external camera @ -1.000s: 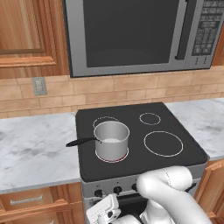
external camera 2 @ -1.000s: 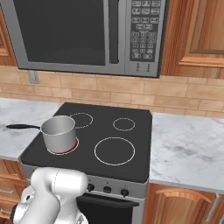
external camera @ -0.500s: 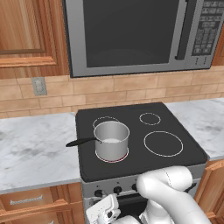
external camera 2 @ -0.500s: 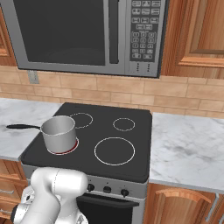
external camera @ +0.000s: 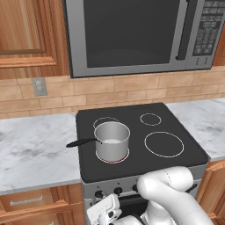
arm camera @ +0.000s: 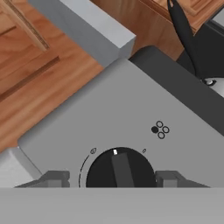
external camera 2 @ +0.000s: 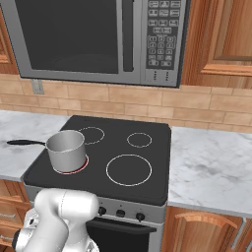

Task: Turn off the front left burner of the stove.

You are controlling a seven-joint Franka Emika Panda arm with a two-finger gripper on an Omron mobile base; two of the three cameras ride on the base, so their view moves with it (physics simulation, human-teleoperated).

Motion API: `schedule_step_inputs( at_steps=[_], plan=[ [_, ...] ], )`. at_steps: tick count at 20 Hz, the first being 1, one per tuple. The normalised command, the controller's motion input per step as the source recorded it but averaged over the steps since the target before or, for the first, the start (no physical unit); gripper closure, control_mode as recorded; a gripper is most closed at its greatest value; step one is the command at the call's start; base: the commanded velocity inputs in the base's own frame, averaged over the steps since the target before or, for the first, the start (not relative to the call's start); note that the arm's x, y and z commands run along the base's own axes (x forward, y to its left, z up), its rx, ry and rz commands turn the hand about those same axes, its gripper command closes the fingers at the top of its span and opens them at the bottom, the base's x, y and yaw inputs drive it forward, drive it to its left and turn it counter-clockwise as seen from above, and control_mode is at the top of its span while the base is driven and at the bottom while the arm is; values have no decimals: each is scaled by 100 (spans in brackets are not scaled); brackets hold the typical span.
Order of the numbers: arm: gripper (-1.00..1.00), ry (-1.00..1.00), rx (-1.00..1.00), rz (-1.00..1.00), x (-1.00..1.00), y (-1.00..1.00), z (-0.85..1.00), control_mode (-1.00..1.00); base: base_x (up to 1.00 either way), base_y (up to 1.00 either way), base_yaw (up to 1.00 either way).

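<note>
Your gripper [arm camera: 112, 179] straddles, fingers wide, the black knob [arm camera: 120, 170] at the hand view's bottom centre, while the front left burner [external camera: 113, 156] (under the steel pot [external camera: 112, 141], mid-frame) glows red: turning remains undone.

Both base views look forward and down from behind the arm, one from its left, one from its right. They share the stove [external camera: 176, 165] [external camera 2: 152, 192], the steel pot [external camera: 112, 140] [external camera 2: 65, 150], the microwave [external camera: 132, 35] [external camera 2: 74, 39] and the marble counter [external camera: 35, 149] [external camera 2: 211, 167]. The hand view sits very close (and rolled) against the stove's steel front panel [arm camera: 109, 113], facing one black knob [arm camera: 120, 168] framed by the pincer [arm camera: 113, 179] tips.
</note>
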Motion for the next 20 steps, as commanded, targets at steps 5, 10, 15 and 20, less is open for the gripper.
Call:
schedule_step_inputs(
  at_steps=[5,10,15,20],
  plan=[
    [100,0,2,0,-2,0,14,-100,0,0,0],
    [100,0,15,-3,-16,0,13,-100,0,0,0],
    [100,0,23,-8,-19,0,19,-100,0,0,0],
    [100,0,32,-13,-27,2,26,-100,0,0,0]
  ],
)
